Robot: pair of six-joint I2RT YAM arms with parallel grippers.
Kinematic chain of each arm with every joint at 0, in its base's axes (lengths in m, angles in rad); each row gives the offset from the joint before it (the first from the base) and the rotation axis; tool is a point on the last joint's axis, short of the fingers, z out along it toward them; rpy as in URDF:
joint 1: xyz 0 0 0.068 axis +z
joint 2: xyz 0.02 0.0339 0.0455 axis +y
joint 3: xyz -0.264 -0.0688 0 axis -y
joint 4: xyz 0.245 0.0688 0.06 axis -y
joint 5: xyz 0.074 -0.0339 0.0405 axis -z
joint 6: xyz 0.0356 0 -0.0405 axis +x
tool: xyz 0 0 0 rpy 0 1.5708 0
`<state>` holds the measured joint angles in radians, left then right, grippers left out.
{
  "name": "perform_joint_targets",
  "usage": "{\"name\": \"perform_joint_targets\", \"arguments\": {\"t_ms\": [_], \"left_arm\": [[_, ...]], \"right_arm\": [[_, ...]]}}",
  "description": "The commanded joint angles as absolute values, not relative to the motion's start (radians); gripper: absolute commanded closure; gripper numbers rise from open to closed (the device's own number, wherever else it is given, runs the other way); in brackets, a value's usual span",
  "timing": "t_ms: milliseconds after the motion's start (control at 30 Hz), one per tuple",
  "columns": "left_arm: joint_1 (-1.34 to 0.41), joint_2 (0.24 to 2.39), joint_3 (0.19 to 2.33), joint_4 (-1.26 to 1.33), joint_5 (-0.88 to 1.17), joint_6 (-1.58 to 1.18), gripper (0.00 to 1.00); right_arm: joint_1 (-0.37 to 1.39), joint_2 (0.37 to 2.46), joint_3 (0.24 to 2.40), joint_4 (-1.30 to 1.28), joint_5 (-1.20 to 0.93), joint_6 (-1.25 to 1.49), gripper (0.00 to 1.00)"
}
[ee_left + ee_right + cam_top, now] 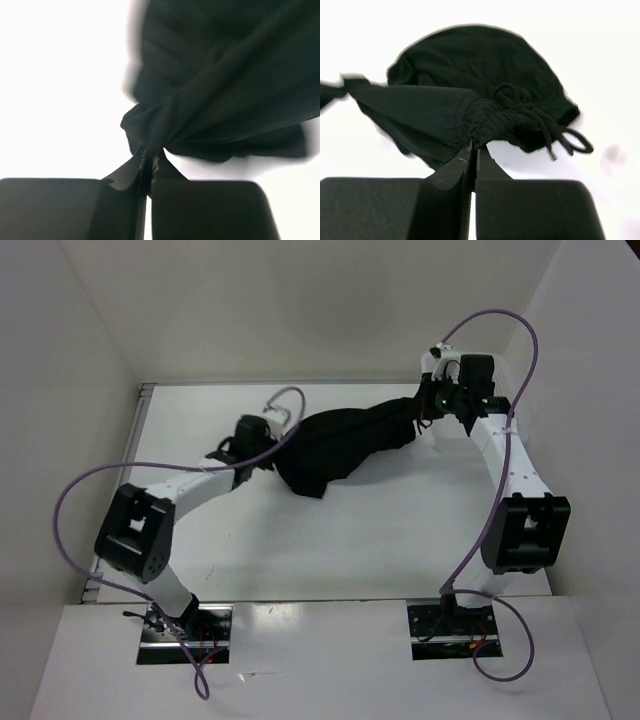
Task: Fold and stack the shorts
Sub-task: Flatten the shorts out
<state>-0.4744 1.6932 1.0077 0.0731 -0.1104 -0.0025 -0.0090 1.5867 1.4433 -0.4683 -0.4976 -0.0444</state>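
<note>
The shorts (345,445) are stretched in a crumpled black bundle over the far half of the table (350,540). Nothing looks folded yet, so I'd say all the folding and stacking is left. The cloth is soft and deeply creased, and the drawstring (540,122) dangles in loops. The left gripper (149,162) is clamped on a bunched edge; the right gripper (472,150) pinches the gathered waistband.

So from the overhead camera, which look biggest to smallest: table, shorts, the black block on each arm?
Largest: the table.
Then the shorts.
Smallest: the left arm's black block and the right arm's black block; they look alike, so unranked.
</note>
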Motion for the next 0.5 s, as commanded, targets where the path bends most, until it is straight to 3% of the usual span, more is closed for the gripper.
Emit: {"name": "perform_joint_targets", "arguments": {"t_ms": [0, 233, 467], "left_arm": [[-0.347, 1.511, 1.129, -0.017, -0.175, 0.0, 1.0], [-0.38, 1.31, 1.105, -0.286, -0.085, 0.0, 1.0], [-0.411, 1.186, 0.98, -0.535, 0.052, 0.0, 1.0]], "right_arm": [[0.015, 1.604, 1.59, -0.432, -0.56, -0.057, 1.0], [0.084, 1.553, 1.493, -0.572, -0.627, -0.277, 1.0], [0.23, 1.425, 1.235, -0.824, -0.5, -0.636, 1.0]]}}
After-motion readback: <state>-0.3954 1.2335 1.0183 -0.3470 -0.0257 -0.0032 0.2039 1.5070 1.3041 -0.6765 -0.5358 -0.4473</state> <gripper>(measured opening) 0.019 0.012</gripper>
